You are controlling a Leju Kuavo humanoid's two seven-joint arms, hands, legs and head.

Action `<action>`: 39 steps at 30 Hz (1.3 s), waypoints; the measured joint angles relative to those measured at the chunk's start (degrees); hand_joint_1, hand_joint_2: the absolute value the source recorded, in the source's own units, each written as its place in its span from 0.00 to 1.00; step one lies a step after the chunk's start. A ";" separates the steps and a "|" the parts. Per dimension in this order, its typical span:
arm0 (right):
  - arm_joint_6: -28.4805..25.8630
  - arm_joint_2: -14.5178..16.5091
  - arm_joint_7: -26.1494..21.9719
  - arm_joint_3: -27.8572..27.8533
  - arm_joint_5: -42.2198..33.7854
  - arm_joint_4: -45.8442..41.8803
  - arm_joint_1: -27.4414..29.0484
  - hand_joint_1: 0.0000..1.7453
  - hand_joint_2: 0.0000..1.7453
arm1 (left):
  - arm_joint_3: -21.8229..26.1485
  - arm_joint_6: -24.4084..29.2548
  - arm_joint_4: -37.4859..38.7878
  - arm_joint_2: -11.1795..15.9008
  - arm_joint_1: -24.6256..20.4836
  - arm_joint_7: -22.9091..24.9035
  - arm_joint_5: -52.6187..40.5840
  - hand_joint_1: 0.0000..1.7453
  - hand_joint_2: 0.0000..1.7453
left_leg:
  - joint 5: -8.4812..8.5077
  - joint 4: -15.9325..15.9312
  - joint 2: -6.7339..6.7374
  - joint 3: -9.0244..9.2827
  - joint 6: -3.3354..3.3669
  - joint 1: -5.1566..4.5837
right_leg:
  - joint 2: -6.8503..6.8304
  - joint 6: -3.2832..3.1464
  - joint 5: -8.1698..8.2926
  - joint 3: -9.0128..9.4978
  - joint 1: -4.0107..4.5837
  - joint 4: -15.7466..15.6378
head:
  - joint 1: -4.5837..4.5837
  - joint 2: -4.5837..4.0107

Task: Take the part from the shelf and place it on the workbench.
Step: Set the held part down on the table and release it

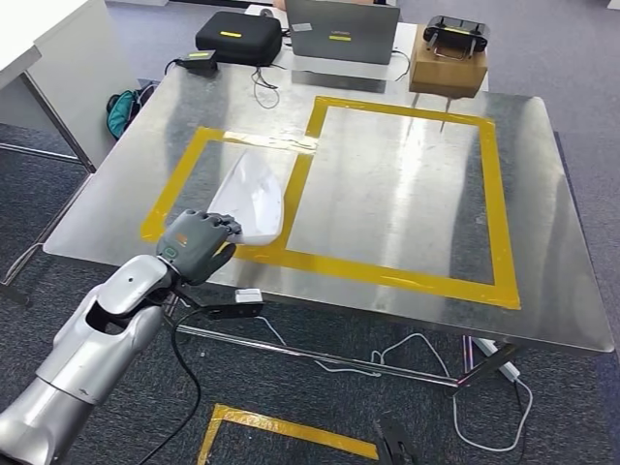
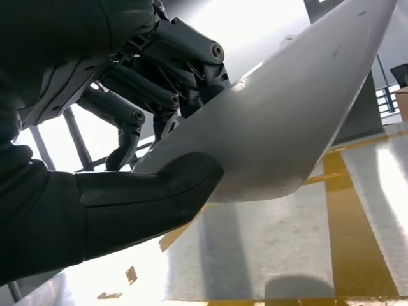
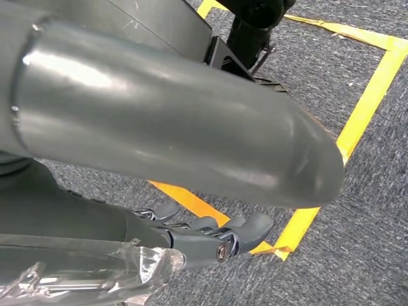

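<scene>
The part (image 1: 252, 199) is a white curved shell with a pointed far end. In the head view it sits over the smaller yellow-taped rectangle (image 1: 170, 194) at the left of the steel workbench (image 1: 410, 194). My left hand (image 1: 198, 244) grips its near end at the table's front edge. The left wrist view shows the thumb (image 2: 144, 197) under the part (image 2: 289, 115) and the dark fingers (image 2: 159, 95) on top, with the part just above the shiny surface. My right hand (image 3: 211, 236) hangs over the carpet with its fingers stretched out and nothing in it.
A larger yellow-taped square (image 1: 497, 194) takes up the workbench's middle and right. At the far edge stand a black case (image 1: 238, 37), a laptop (image 1: 342, 29) and a cardboard box (image 1: 448, 68) with a controller on top. Cables trail under the table. Yellow tape (image 1: 293, 431) marks the carpet.
</scene>
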 joint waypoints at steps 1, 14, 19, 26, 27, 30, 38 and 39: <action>0.07 0.01 0.00 0.11 -0.01 0.00 0.01 0.00 0.00 | 0.03 -0.07 0.37 -0.01 -0.09 0.00 0.02 0.83 1.00 | 0.00 0.00 0.00 0.00 0.00 0.00 | 0.00 0.00 0.00 0.00 0.00 0.00 | 0.00 0.00; 0.24 0.19 0.07 1.75 -0.08 0.02 0.10 0.00 0.00 | 0.46 -0.70 3.64 0.14 -0.13 -0.11 0.10 0.83 1.00 | 0.00 0.00 0.00 -0.01 0.00 0.00 | 0.00 0.00 0.00 0.00 0.00 0.00 | 0.00 0.00; 0.25 0.21 0.12 2.52 -0.68 0.02 0.12 0.00 0.00 | 0.42 -1.48 5.78 0.19 -0.04 -0.11 0.16 0.83 1.00 | 0.00 0.00 0.00 -0.02 0.00 0.00 | 0.00 0.00 0.00 -0.01 0.00 0.00 | -0.01 0.00; 0.23 0.21 0.19 2.81 -0.77 0.02 0.18 0.00 0.00 | 0.36 -1.50 7.54 0.18 -0.01 -0.11 0.10 0.83 1.00 | 0.00 0.00 0.00 -0.02 0.00 0.00 | 0.00 0.00 0.00 -0.01 0.00 0.00 | 0.00 0.00; 0.22 0.22 0.21 2.87 -0.78 0.02 0.20 0.00 0.00 | 0.36 -1.50 7.66 0.18 -0.02 -0.11 0.10 0.83 1.00 | 0.00 0.00 0.00 -0.02 0.00 0.00 | 0.00 0.00 0.00 -0.01 0.00 0.00 | 0.00 0.00; 0.22 0.25 0.24 3.02 -0.78 0.02 0.22 0.00 0.00 | 0.34 -1.52 8.02 0.18 -0.03 -0.11 0.10 0.83 1.00 | 0.00 0.00 0.00 -0.02 0.00 0.00 | 0.00 0.00 0.00 -0.01 0.00 0.00 | -0.01 0.00; 0.14 0.36 0.34 3.05 -0.81 0.02 0.29 0.00 0.00 | 0.25 -1.58 8.92 0.14 -0.03 -0.11 0.10 0.00 1.00 | 0.01 0.00 0.00 -0.02 0.00 0.00 | -0.01 0.00 0.00 -0.01 0.00 0.00 | 0.00 0.00; 0.09 0.41 0.42 3.05 -0.83 0.02 0.31 0.00 0.00 | 0.25 -1.58 9.04 0.15 -0.02 -0.11 0.10 0.00 1.00 | 0.01 0.00 0.00 -0.02 0.00 0.00 | -0.01 0.00 0.00 -0.01 0.00 0.00 | 0.01 0.00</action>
